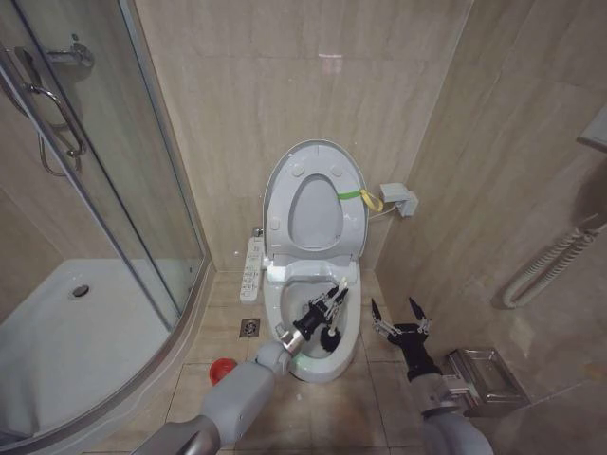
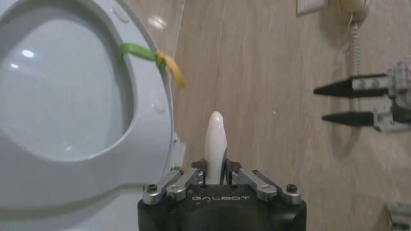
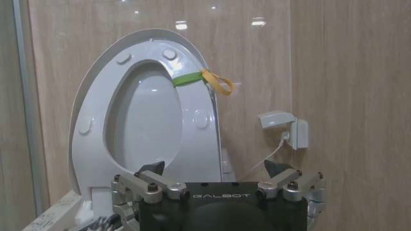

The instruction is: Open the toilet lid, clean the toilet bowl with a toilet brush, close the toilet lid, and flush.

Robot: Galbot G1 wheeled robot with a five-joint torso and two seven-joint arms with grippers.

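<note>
**Toilet brush in the bowl: scrubbing step in hand**

Toilet brush (image 1: 332,334) is clamped in your left end effector (image 1: 327,305), low and centre in the head view, with its dark head down inside the toilet bowl (image 1: 277,301). In the left wrist view the fingers (image 2: 186,179) pinch the pale handle, whose rounded tip stands up between them. The toilet lid (image 1: 356,232) is already raised with the seat ring (image 1: 281,204), both leaning on the wall at centre frame, the yellow-green strap (image 1: 360,196) on the lid's right edge. So you are, by my reading, in the cleaning step; closing and flushing remain.

Your right end effector (image 1: 398,318) hangs just right of the bowl, lower right of centre, fingers spread and holding nothing.

Next you will likely need to sweep the brush around the basin wall without knocking the rim, then return it to the red holder (image 1: 221,371) on the floor at lower left of the bowl.
</note>
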